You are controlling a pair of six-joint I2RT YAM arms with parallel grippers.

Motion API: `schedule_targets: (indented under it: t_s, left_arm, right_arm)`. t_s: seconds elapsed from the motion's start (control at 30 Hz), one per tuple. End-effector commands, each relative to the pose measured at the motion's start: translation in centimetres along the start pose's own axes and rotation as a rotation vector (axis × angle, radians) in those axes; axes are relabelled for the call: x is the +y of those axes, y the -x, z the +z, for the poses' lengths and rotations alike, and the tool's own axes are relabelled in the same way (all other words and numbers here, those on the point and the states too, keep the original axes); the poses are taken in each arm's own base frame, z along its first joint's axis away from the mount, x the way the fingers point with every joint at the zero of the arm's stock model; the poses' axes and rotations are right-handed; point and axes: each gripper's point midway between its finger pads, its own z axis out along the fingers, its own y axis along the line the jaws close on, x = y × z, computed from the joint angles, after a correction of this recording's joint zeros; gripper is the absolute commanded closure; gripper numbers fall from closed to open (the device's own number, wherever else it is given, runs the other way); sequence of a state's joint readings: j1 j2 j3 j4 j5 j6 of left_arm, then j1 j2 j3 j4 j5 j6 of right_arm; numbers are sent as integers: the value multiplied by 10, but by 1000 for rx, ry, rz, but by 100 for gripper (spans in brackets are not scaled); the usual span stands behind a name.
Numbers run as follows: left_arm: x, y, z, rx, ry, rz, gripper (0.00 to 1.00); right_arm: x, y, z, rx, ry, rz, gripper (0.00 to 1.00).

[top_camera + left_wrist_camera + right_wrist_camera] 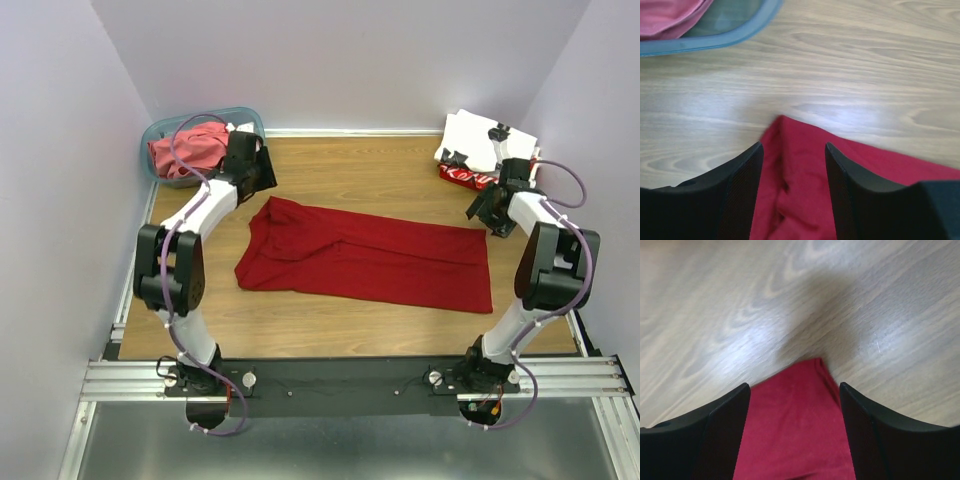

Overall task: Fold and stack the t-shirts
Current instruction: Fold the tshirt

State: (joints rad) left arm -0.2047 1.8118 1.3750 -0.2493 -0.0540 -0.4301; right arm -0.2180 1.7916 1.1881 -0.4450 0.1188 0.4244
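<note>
A plain deep red t-shirt (370,255) lies folded into a long band across the middle of the wooden table. My left gripper (264,183) hangs over its top left corner, jaws open. In the left wrist view the rumpled red cloth (805,190) lies between the spread fingers (740,190), loose on the wood. My right gripper (486,212) is over the top right corner, also open. There the flat corner of the shirt (790,430) lies between its fingers (875,440), not pinched. A folded white t-shirt (492,140) lies on a red one with white lettering (464,177) at the back right.
A teal plastic tub (160,130) at the back left holds a crumpled coral-red shirt (190,150); its rim (715,40) shows just ahead of the left gripper. Purple walls close in the table on three sides. The arm bases sit on a metal rail (340,380) at the near edge.
</note>
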Motion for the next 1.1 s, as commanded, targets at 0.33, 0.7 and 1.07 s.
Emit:
schedule_targets:
  t_s: [0.33, 0.7, 1.07]
  left_arm:
    - [-127, -135, -118, 60, -315, 248, 49]
    - [-122, -203, -105, 193, -289, 364, 51]
    - [-116, -220, -71, 241, -206, 412, 51]
  right_arm:
    - [1, 7, -78, -124, 108, 37, 20]
    - [2, -9, -90, -103, 150, 46, 20]
    - [-4, -14, -100, -115, 146, 36, 20]
